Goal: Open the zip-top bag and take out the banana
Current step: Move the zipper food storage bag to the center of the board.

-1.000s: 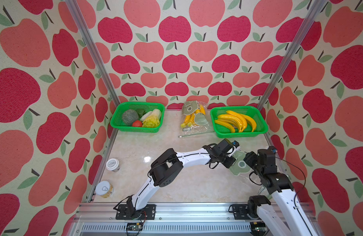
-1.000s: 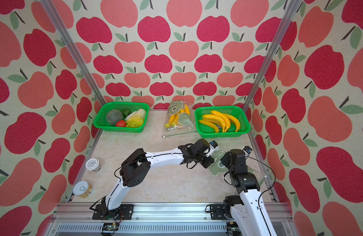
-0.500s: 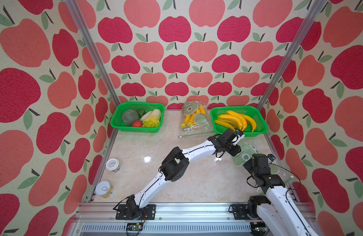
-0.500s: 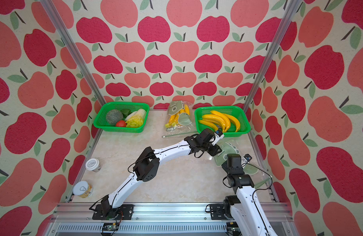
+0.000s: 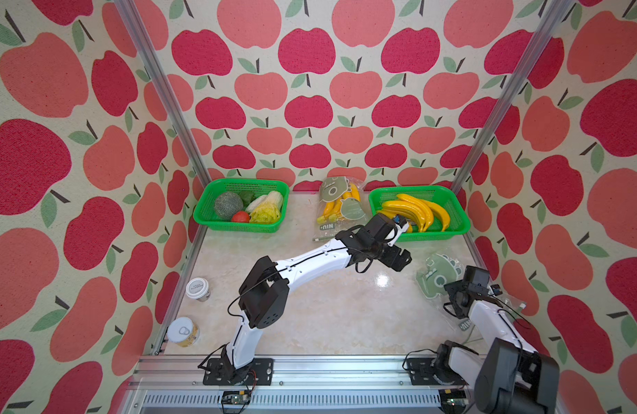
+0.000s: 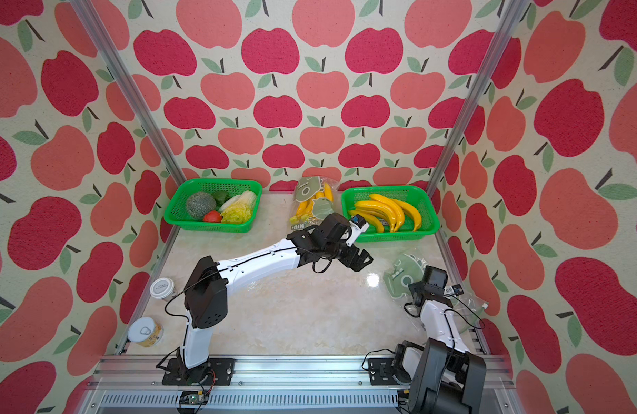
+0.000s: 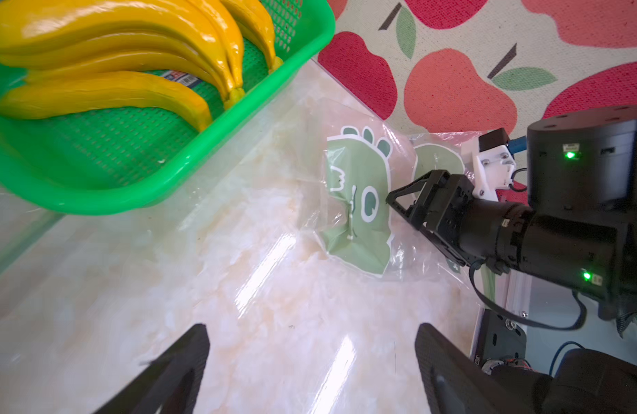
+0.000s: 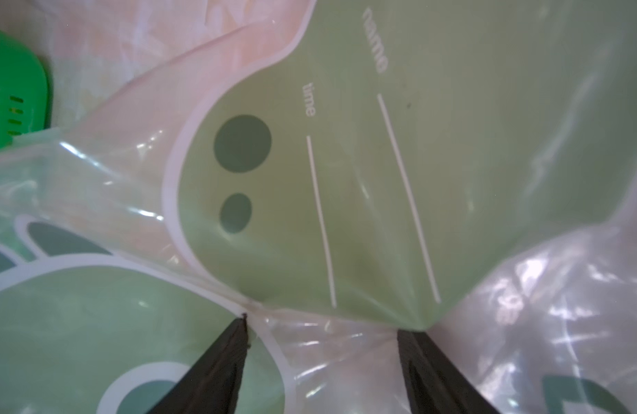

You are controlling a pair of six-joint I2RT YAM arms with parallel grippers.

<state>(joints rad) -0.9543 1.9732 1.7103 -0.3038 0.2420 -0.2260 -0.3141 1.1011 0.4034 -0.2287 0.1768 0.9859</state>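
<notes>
1. In both top views the left tool [image 5: 403, 258] [image 6: 361, 258] hangs over the worktop [image 5: 327, 315], just in front of the green basket [image 5: 435, 234] where the bananas [image 5: 413, 211] lie. The zip-top bag [image 5: 439, 279] [image 6: 403, 276] lies by the right wall, under the right tool [image 5: 452, 288] [image 6: 419, 288].
2. Left wrist view: the left tool [image 7: 309, 333] is spread wide above bare worktop.
3. Right wrist view: the right tool [image 8: 320, 329] stands spread, with its fingertips [image 8: 238, 333] pressed against the zip-top bag [image 8: 309, 143] film.

zip-top bag [image 5: 437, 276] partly covered by right arm [image 5: 489, 315], left hand [image 7: 311, 328] fingers [image 7: 180, 369] cut off at frame edge
</notes>
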